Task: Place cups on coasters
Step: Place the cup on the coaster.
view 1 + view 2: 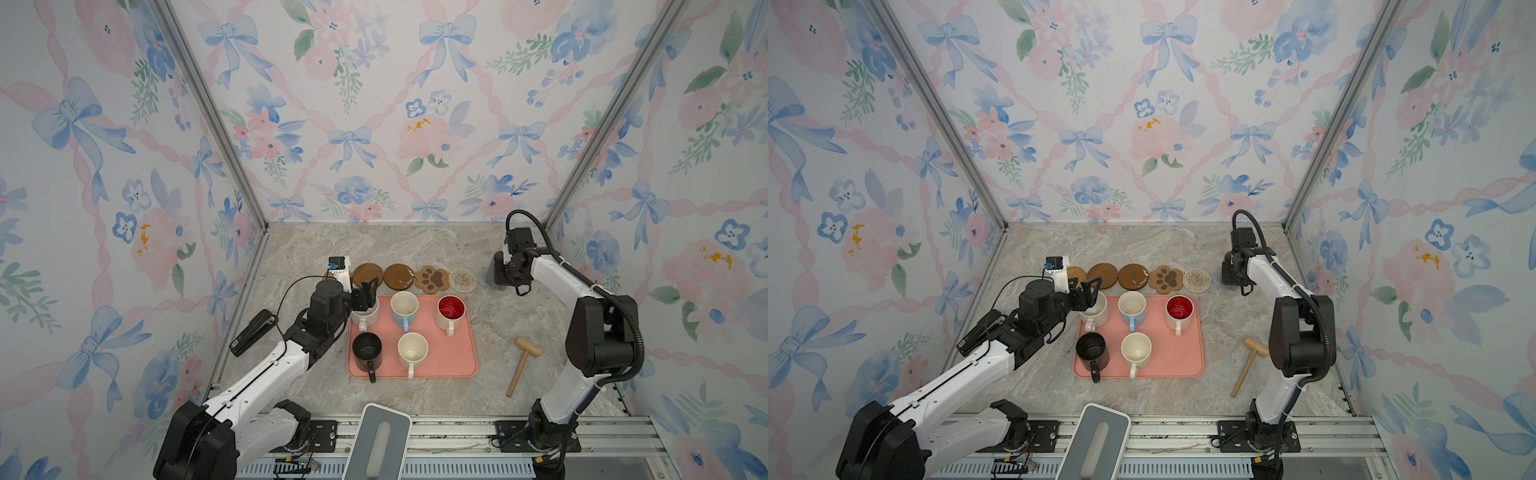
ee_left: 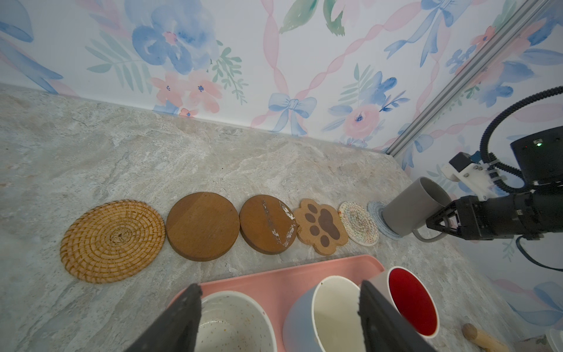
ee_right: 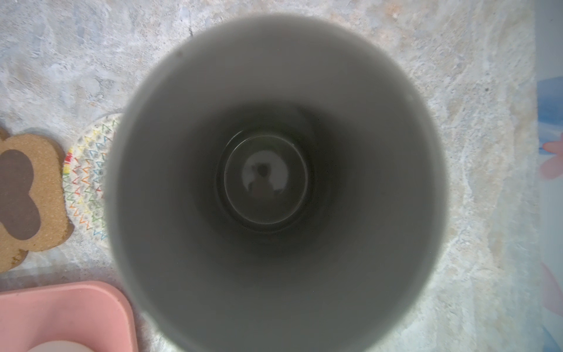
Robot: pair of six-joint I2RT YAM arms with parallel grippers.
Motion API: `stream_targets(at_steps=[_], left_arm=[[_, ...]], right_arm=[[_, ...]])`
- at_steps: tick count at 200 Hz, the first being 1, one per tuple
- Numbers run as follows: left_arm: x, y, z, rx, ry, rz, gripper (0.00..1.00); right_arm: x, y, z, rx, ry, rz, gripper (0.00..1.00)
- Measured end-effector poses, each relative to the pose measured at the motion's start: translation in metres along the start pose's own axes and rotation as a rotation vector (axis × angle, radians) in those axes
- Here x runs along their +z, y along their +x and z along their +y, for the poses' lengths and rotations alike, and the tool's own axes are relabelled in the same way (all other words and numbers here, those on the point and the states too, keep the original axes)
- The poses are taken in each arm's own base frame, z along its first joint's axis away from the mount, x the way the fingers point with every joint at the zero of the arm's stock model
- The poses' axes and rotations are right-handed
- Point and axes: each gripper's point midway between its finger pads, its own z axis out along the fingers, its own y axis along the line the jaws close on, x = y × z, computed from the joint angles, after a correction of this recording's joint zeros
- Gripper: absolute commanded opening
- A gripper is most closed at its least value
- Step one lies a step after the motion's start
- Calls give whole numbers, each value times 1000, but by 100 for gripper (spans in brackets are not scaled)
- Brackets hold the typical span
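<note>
Pink tray [image 1: 453,365]: middle of the frame.
Left gripper [image 1: 366,297]: wide open above the cream mug [image 1: 368,318] at the tray's upper left, holding nothing.
Right gripper [image 2: 438,221]: closed on the grey mug [image 2: 408,207].
Grey mug: on the blue coaster [image 2: 375,210], right of middle.

Both arms were white shells with black joint housings. Left arm [image 1: 257,374] had a white printed camera mount [image 1: 340,275] with a blue part on top. Right arm [image 1: 557,274] carried black corrugated conduit [image 2: 493,122], and a green LED [image 2: 538,144] was lit on its wrist housing. Left pincer [image 2: 278,288] and right pincer [image 2: 438,221] were black with triangular truss fingers.
</note>
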Motion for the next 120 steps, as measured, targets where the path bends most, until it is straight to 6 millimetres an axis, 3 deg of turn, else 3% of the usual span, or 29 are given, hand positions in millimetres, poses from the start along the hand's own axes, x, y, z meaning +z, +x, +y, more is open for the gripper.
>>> stream_targets(at_steps=[120], left_arm=[[0,2,1,3,-2,3,77]], right_arm=[[7,-2,2,-1,-5,-4,0]])
